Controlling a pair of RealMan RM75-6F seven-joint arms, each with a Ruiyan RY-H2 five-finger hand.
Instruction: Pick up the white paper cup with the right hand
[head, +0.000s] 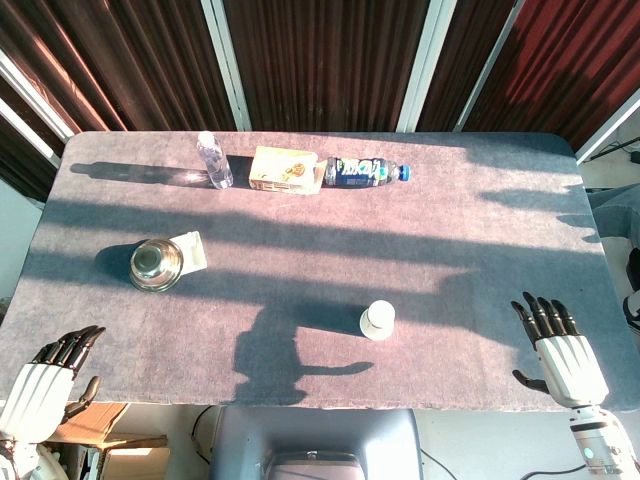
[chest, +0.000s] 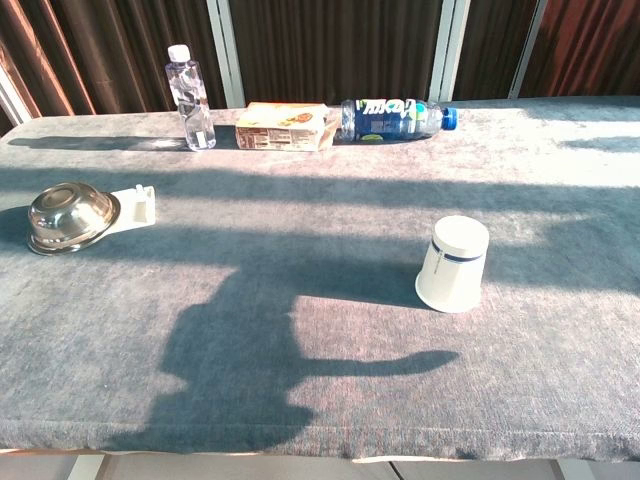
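Observation:
The white paper cup (head: 378, 320) stands upside down on the grey table, a little right of centre near the front edge; the chest view shows the cup (chest: 453, 264) with a dark band near its top. My right hand (head: 558, 347) is held above the table's front right corner, fingers spread and holding nothing, well to the right of the cup. At the front left corner my left hand (head: 48, 382) is also empty, fingers extended. Neither hand appears in the chest view.
An upturned steel bowl (head: 156, 264) rests beside a small white box (head: 192, 250) at left. Along the far edge stand a clear water bottle (head: 214, 160), a snack box (head: 286, 169) and a blue bottle (head: 365, 171) lying on its side. The table (head: 480, 260) is cloth-covered.

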